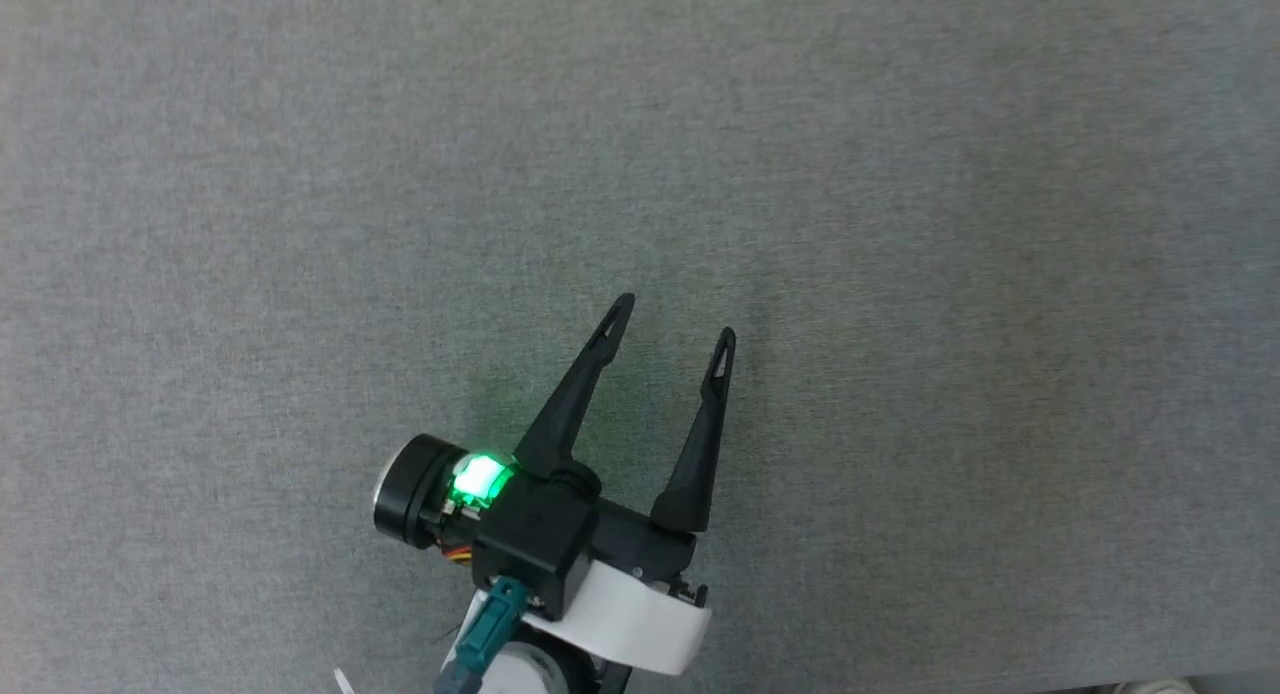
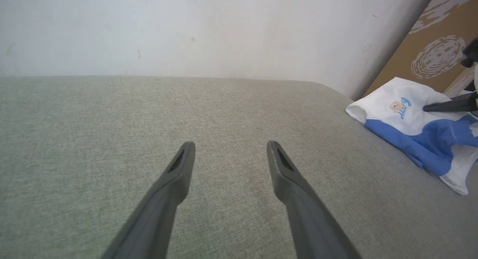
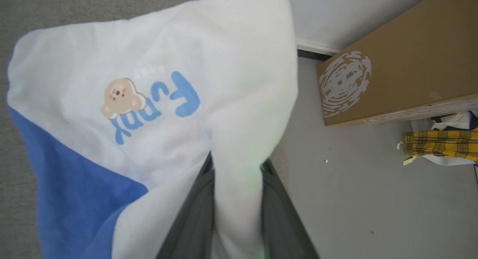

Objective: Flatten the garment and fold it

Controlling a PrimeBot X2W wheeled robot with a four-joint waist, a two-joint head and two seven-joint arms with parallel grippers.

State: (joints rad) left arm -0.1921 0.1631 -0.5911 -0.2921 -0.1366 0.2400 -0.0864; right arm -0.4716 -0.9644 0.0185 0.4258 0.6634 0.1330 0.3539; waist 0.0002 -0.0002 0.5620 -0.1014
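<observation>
Holds the garment with the right gripper: jaws narrow, closed on a thick fold of white cloth that comes down between the two dark fingers and hides their tips. From the right wrist view, a soft thin shirt: a large white panel on top, with a small beige bear print and blue letters beside it, both upside down. Below and left of the panel, a bright royal blue section, meeting the white along a slanted line. Behind the shirt, the grey fabric surface; to the right, the pale floor, with a brown cardboard box bearing a round white pattern, and near it a yellow checked cloth.

From the left wrist view, the same garment at the far right end of the grey surface, close to its rim, crumpled and not flat: white panel toward the wall, blue folds across the middle, more white at the near side. One dark finger of the right gripper touching the white panel.

Points the left gripper over the bare grey surface, well apart from the garment, jaws wide, nothing between them. On its wrist, a green light
</observation>
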